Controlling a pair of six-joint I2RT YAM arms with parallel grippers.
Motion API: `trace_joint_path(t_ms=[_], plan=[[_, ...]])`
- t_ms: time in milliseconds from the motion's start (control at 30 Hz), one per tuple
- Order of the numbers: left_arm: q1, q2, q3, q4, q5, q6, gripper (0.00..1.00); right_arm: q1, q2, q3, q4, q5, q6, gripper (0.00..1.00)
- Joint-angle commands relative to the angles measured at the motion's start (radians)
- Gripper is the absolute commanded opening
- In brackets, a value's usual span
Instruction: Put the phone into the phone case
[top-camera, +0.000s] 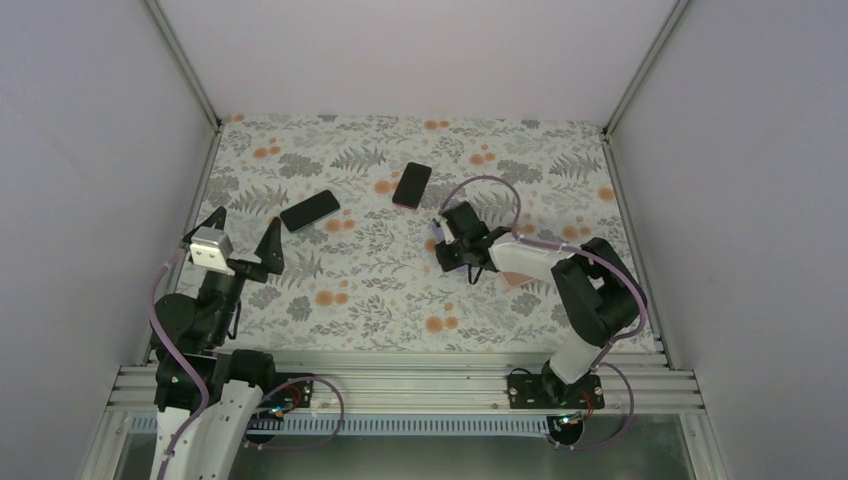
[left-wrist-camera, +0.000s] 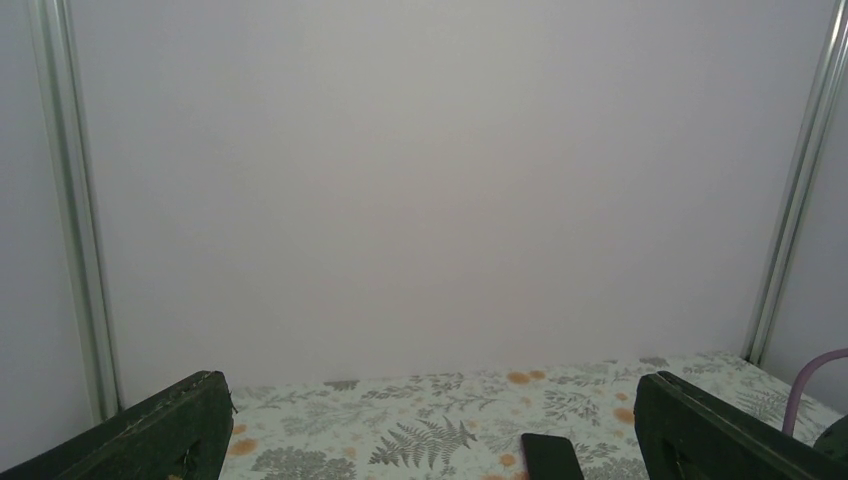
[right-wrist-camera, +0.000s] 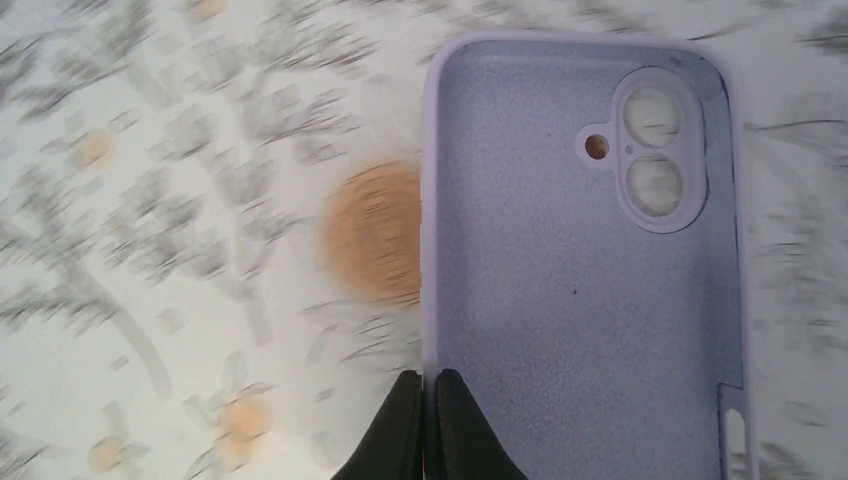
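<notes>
Where right claw (right-wrist-camera: 428, 378) pinches, phone case (right-wrist-camera: 580, 270) rim

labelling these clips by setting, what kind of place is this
Most likely a lab robot test cell, not a home: plain white walls on aluminium posts, a fern-print cloth as the work surface, and a left arm and right arm bolted to an aluminium rail.

The lilac silicone phone case (right-wrist-camera: 580, 300) ahead of the black right tool (right-wrist-camera: 428, 385) is plain; the worktop (right-wrist-camera: 150, 250) beneath it is white with grey ferns and orange spots.
</notes>
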Motion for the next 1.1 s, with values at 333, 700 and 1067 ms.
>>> trace_joint_path(t_ms=[333,700,1067], plan=[[-0.002,0.023,-0.005,0.024,-0.010,0.013,1.00,0.366,-0.073,0.016,-0.002,-0.118,-0.261,0.04],[-0.002,0.038,-0.004,0.024,-0.010,0.014,1.00,0.460,-0.051,-0.025,0.037,-0.095,-0.326,0.04],[-0.002,0.030,-0.004,0.020,-0.013,0.014,1.00,0.480,-0.003,-0.028,0.009,0.007,-0.333,0.07]])
